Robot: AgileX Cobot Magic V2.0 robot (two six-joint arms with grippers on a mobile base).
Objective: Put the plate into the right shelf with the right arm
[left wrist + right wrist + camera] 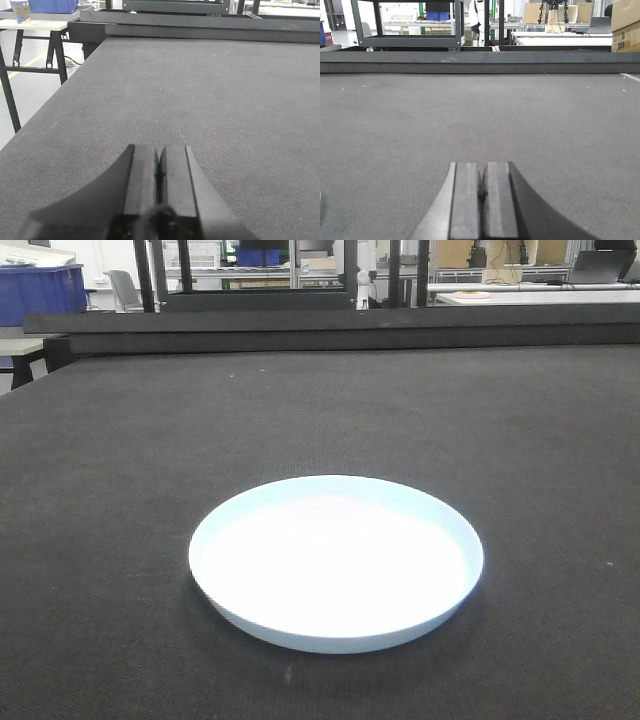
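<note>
The plate, round, white with a pale blue tint and a low rim, lies flat on the dark grey mat in the near middle of the front view. Nothing touches it, and neither gripper shows in that view. In the left wrist view my left gripper hovers low over bare mat, its jaws pressed together with nothing between them. My right gripper is likewise shut and empty over bare mat in the right wrist view. The right shelf is out of view.
A raised dark bar runs along the mat's far edge. The mat's left edge drops to the floor beside a trestle table. Blue bins stand at the back left, cardboard boxes at the back right.
</note>
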